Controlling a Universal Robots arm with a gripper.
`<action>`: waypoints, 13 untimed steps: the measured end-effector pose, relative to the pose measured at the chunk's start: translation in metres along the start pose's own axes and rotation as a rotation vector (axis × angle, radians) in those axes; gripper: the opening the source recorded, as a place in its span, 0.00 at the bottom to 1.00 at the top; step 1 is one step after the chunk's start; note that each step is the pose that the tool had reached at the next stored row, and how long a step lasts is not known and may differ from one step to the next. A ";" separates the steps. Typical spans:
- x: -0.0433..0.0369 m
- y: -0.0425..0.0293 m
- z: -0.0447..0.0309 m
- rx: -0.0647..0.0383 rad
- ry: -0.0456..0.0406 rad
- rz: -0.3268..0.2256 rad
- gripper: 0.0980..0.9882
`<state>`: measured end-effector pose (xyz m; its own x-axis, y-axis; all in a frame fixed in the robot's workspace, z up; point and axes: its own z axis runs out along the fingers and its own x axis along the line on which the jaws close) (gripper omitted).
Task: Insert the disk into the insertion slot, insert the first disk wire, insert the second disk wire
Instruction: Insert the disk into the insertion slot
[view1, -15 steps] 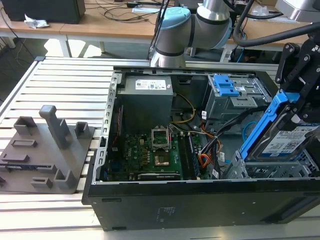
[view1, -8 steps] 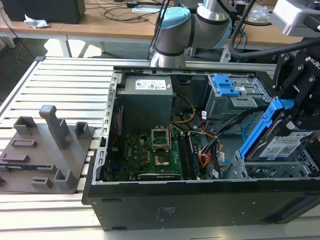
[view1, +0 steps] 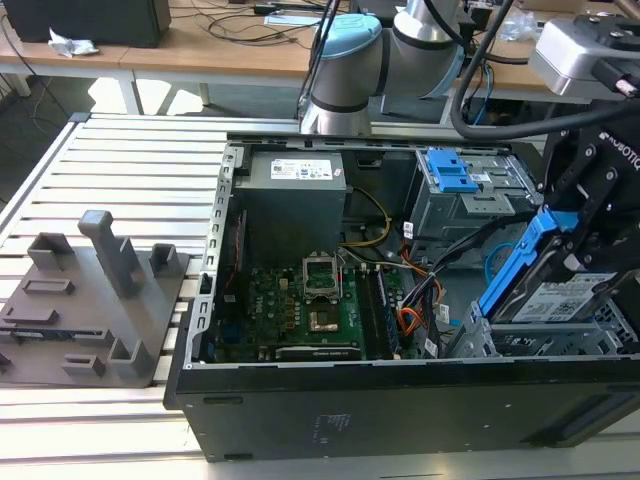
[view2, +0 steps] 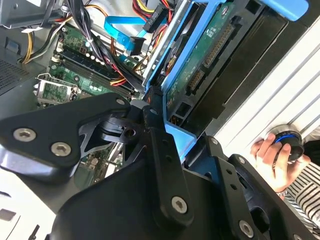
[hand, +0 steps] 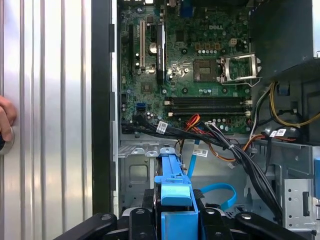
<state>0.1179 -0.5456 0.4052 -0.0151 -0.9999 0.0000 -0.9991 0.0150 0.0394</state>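
Note:
My gripper (view1: 578, 262) is shut on the disk (view1: 566, 300), a silver drive with a white label in a bright blue carrier. I hold it steeply tilted over the near right corner of the open computer case. Its lower end sits just above the insertion slot (view1: 520, 343), a low grey perforated cage. In the second wrist view the black fingers (view2: 161, 150) clamp the blue frame, and the disk (view2: 210, 55) shows its green circuit side. In the first wrist view the disk's blue carrier (hand: 174, 187) stands edge-on between the fingers (hand: 220, 220).
A taller grey cage with a blue latch (view1: 447, 172) stands behind the slot. A loose blue flat cable (hand: 220, 192) and a black and orange wire bundle (hand: 220, 142) lie beside the bay, next to the motherboard (view1: 305, 310). A person's hand (view2: 274, 156) rests on the slatted table (view1: 130, 170). A grey fixture (view1: 95, 300) sits left of the case.

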 end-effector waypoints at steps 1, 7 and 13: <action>0.0000 0.0000 0.0007 0.000 0.0000 0.000 0.30; 0.0000 0.0000 0.0009 0.000 0.0000 0.000 0.30; 0.0000 0.0000 0.0011 0.000 0.0001 0.000 0.39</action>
<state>0.1178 -0.5457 0.4041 -0.0151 -0.9999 0.0001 -0.9991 0.0151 0.0394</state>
